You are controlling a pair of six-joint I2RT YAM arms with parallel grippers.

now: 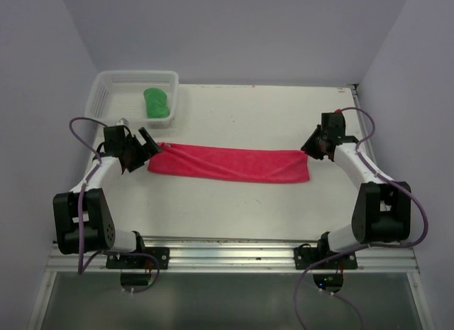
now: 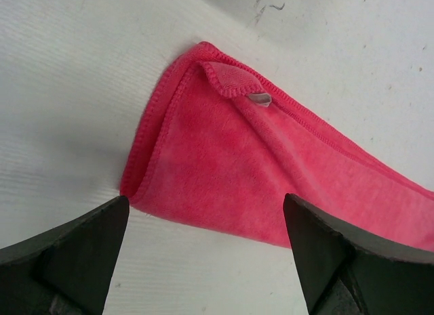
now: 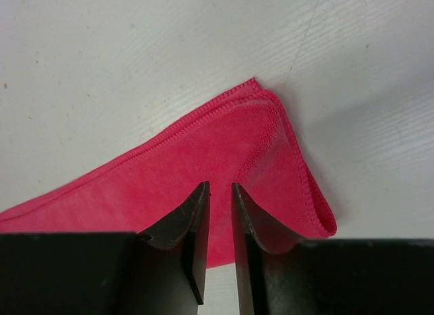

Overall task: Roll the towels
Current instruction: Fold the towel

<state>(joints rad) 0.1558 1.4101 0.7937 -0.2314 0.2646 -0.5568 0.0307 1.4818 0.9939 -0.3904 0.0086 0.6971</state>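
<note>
The pink-red towel (image 1: pixel 227 163) lies flat as a long folded strip across the middle of the table. Its left end (image 2: pixel 224 159) sits just beyond my left gripper (image 1: pixel 147 142), whose jaws stand wide open (image 2: pixel 207 200) with nothing between them. A small label shows at that end's far corner. My right gripper (image 1: pixel 310 147) hovers over the towel's right end (image 3: pixel 203 166); its fingers (image 3: pixel 220 185) stand a narrow gap apart, with no cloth pinched between them. The green towel (image 1: pixel 155 103) lies bunched inside the basket.
A white mesh basket (image 1: pixel 106 89) stands at the table's back left corner, just behind my left gripper. Grey walls close in the table at the back and on both sides. An aluminium rail (image 1: pixel 227 252) runs along the near edge.
</note>
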